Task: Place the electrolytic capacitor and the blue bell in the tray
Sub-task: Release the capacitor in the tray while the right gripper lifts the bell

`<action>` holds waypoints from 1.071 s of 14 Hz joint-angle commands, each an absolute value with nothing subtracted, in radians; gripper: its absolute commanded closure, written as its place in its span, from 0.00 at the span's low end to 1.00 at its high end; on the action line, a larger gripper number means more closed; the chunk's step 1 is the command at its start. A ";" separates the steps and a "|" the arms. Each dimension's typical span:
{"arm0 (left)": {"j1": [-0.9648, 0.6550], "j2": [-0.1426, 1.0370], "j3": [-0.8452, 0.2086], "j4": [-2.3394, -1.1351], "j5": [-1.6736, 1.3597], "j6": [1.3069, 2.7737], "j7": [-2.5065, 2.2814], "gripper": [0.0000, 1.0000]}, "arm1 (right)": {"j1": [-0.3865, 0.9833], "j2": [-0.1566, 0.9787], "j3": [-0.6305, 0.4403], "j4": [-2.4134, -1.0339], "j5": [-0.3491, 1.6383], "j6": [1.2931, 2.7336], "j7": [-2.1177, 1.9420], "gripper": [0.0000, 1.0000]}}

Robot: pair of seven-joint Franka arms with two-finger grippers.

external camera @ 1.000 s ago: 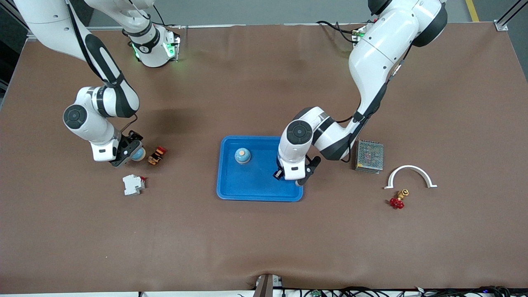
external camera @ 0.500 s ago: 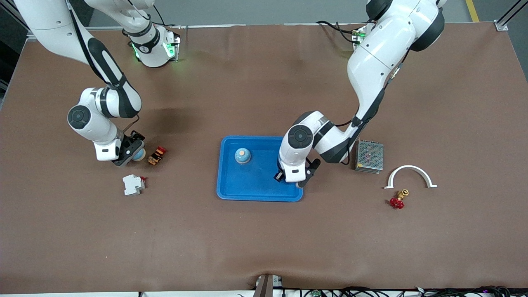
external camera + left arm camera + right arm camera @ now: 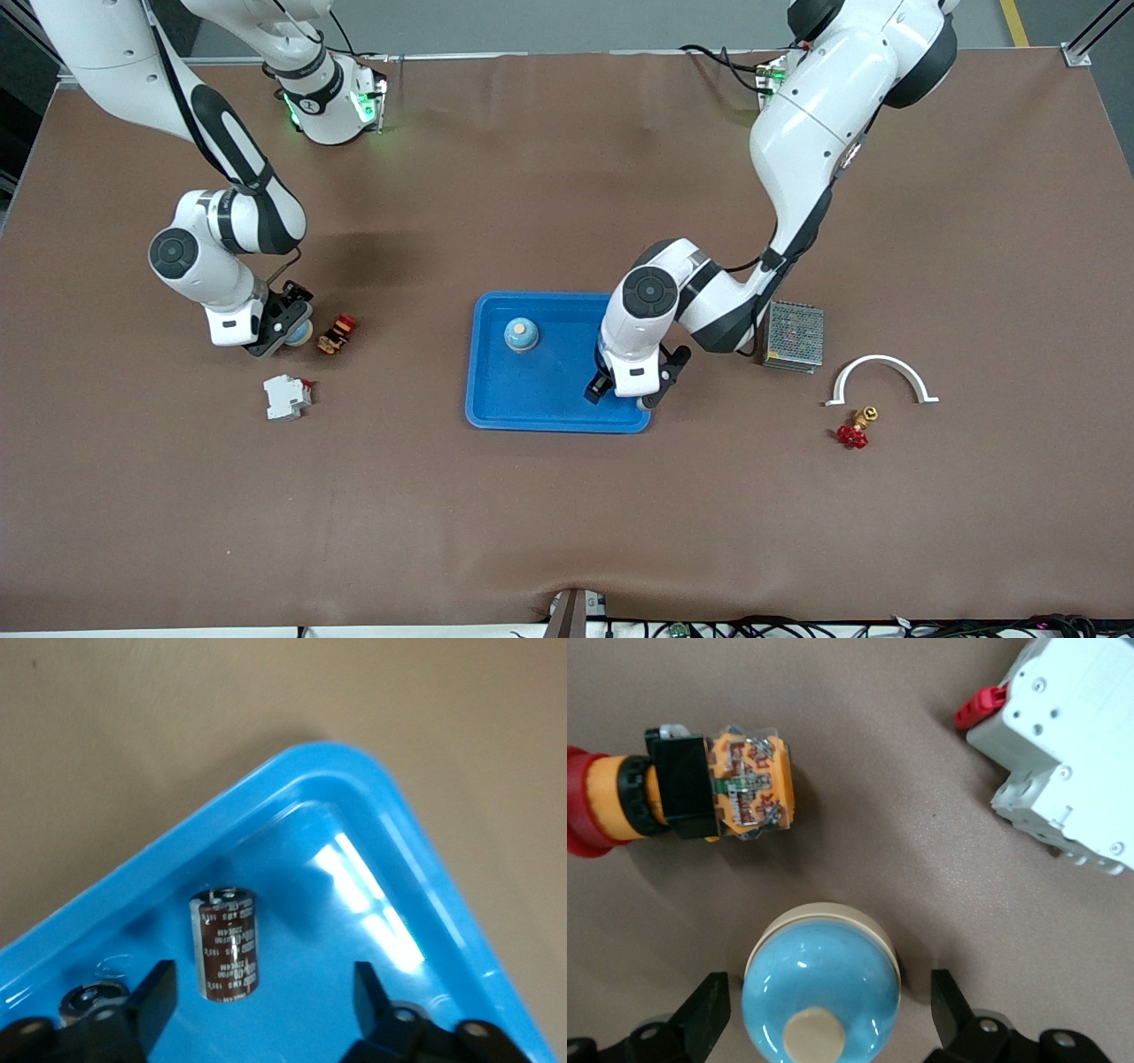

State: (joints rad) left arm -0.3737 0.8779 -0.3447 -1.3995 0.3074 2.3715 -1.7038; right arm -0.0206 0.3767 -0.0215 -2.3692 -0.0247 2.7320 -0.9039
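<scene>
The blue tray (image 3: pixel 532 394) lies mid-table. A blue bell (image 3: pixel 521 334) stands in it, at the part nearer the robots. My left gripper (image 3: pixel 627 390) is open over the tray's corner toward the left arm's end. In the left wrist view it (image 3: pixel 264 997) is open just above a brown electrolytic capacitor (image 3: pixel 226 943) that lies loose on the tray floor (image 3: pixel 292 771). The capacitor is hidden in the front view. My right gripper (image 3: pixel 282 333) is open, with one finger on each side of a second blue bell (image 3: pixel 819 988) on the table, not touching it.
A red and orange push button (image 3: pixel 337 334) lies beside the second bell. A white circuit breaker (image 3: pixel 285 396) lies nearer the camera. A grey mesh box (image 3: pixel 794 335), a white arch (image 3: pixel 880 377) and a red valve (image 3: pixel 853 431) lie toward the left arm's end.
Both arms have shifted only slightly. The right hand has drifted a little toward the second bell. The left hand has stayed over the tray corner.
</scene>
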 commanded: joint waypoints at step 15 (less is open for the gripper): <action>-0.005 0.488 -0.344 -1.387 0.324 1.965 -0.866 0.00 | -0.034 0.321 0.009 -2.306 -0.006 2.592 -0.902 0.53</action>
State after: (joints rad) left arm -0.0539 0.5460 -0.3365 -1.3592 0.3077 1.9945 -0.9494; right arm -0.0206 0.3664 -0.0106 -2.3487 -0.0221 2.7024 -0.9029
